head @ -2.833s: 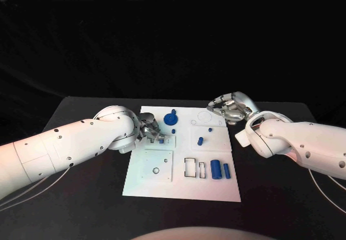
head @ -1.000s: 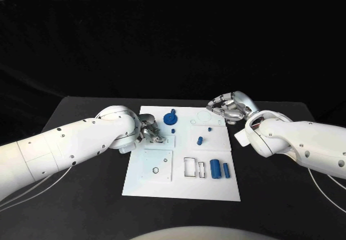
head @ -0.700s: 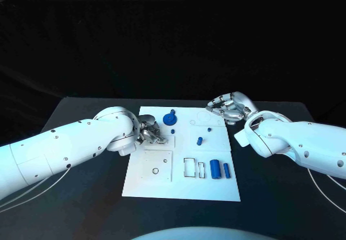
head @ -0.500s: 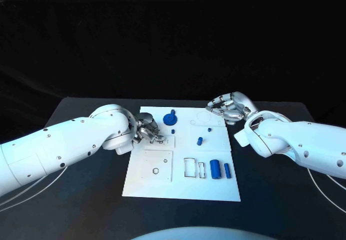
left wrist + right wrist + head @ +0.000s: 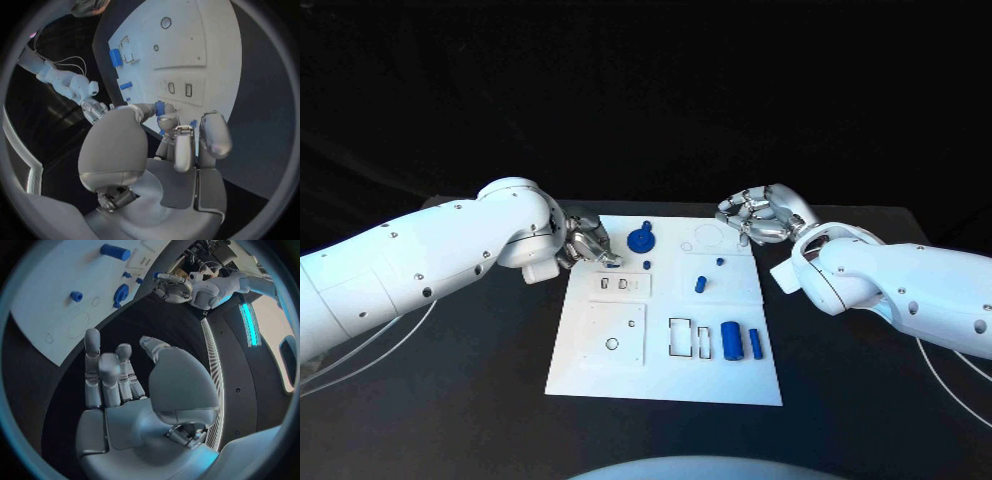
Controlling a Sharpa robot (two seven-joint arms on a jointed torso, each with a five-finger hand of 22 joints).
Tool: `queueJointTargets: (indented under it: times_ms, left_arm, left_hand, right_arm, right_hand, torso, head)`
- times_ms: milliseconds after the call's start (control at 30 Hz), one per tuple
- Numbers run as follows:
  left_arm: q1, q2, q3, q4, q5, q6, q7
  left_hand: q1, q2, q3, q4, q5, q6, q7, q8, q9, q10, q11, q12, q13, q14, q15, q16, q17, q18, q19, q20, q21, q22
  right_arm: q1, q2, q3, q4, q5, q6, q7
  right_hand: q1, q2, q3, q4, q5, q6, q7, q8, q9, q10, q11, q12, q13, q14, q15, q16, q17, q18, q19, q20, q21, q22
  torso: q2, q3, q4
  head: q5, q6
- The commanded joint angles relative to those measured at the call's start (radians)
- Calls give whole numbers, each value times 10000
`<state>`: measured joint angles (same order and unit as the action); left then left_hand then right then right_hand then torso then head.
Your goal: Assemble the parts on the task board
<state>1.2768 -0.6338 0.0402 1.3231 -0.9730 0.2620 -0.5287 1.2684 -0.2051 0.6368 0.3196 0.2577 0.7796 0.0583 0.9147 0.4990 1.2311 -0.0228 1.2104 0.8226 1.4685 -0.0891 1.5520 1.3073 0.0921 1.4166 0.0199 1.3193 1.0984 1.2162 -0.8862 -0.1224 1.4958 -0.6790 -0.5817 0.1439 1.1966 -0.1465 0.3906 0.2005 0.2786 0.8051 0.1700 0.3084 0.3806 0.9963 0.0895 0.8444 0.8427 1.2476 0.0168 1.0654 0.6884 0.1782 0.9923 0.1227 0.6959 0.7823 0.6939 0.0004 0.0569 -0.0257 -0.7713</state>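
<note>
On the black table (image 5: 473,350) lies the white task board (image 5: 668,370), and the left hand (image 5: 584,244) hangs over its far left corner, its fingers (image 5: 164,121) pinching a small blue part (image 5: 159,107) between the thumb and a fingertip. In the left wrist view that part sits clear above the board, near two small rectangular slots (image 5: 623,285). The right hand (image 5: 762,215) hovers just past the board's far right corner, over the table, fingers loosely spread and holding nothing, as the right wrist view makes plain (image 5: 119,385). On the board stand a blue disc-shaped part (image 5: 642,238) near the far edge, a small blue peg (image 5: 646,263) just in front of it, and another small blue piece (image 5: 700,282) toward the middle. Nearer the robot, a blue cylinder (image 5: 730,337) and a slimmer blue bar (image 5: 753,341) lie side by side, just beside two empty rectangular outlines (image 5: 681,336).
</note>
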Motion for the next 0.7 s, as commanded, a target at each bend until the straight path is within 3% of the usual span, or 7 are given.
queueJointTargets:
  times_ms: [33,200,233,333,367,567,700]
  left_arm:
    - [187,227,-108,-448,848,1753,-122]
    - [383,522,-259,-1045,1172,2302,-174]
    - [422,596,-296,-1185,1246,2414,-187]
    - [524,840,-420,-1604,1456,2785,-229]
    - [553,934,-464,-1745,1510,2909,-244]
    - [628,1371,-649,-2287,1611,3132,-294]
    - [643,1633,-732,-2535,1618,2948,-303]
  left_hand:
    - [-82,36,1878,-1858,-72,-4,-2,26,61,-26,37,-78,-42,909,75,22,2196,21,-80,31,-90,-73]
    - [-145,101,1903,-1895,-131,-18,19,20,50,-31,58,-83,-40,912,95,29,2214,25,-104,50,-116,-104]
    - [-178,137,1908,-1912,-178,-24,26,18,44,-34,64,-87,-48,913,104,30,2217,25,-108,59,-117,-101]
    - [-318,295,1911,-1993,-579,-58,46,-15,9,-54,94,-107,-92,918,125,39,2240,29,-125,91,-131,-106]
    - [-342,335,1915,-2018,-707,-67,49,-31,-3,-57,93,-110,-101,919,133,40,2244,30,-130,96,-137,-111]
    - [-458,521,1943,-2141,-1166,-78,70,-105,-64,-67,116,-112,-114,920,155,44,2254,29,-131,118,-131,-90]
    - [-626,694,1966,-2114,-1254,-9,70,-112,-89,41,119,9,80,923,163,48,2264,17,-103,126,-91,-16]
  right_arm:
    - [81,52,4,-147,595,419,639]
    - [213,110,4,-386,944,654,1028]
    - [248,128,4,-448,1013,700,1107]
    - [346,182,4,-623,1167,807,1320]
    - [377,203,4,-677,1212,835,1397]
    - [492,294,5,-810,1348,908,1727]
    - [559,358,5,-806,1377,885,1909]
  right_hand:
    - [193,-3,253,15,23,-84,154,136,102,-630,131,-1139,-1059,-781,159,-1762,-1198,18,-466,180,-1062,-713]
    - [272,-121,582,68,7,-242,360,257,182,-756,417,-2963,-2930,-1573,477,-3633,-1759,8,-1038,517,-2358,-1641]
    - [295,-124,665,62,14,-299,478,255,162,-910,562,-3509,-3486,-2234,681,-4425,-2053,-67,-1438,664,-2840,-1952]
    - [317,-126,709,37,14,-349,540,245,133,-921,651,-3855,-3899,-2507,810,-4922,-2267,-81,-1637,772,-3153,-2172]
    - [361,-108,754,-26,24,-511,700,174,52,-1124,841,-4381,-4480,-3164,1075,-5755,-2648,-155,-2071,966,-3684,-2525]
    - [352,33,739,-291,42,-595,876,-67,-360,-834,1047,-5373,-6166,-3420,1393,-7410,-3687,32,-2636,1519,-5138,-3713]
    - [338,69,712,-401,47,-554,902,-187,-520,-742,1072,-5600,-6621,-3353,1430,-7767,-3983,46,-2528,1568,-5425,-4030]
  torso:
    - [-5,6,10]
    - [-5,1,21]
    - [-6,3,25]
    - [0,0,30]
    - [-2,4,31]
    - [15,-7,9]
    - [26,-13,4]
  head:
    - [23,7]
    - [36,19]
    - [38,17]
    - [53,14]
    - [65,15]
    - [98,27]
    - [91,35]
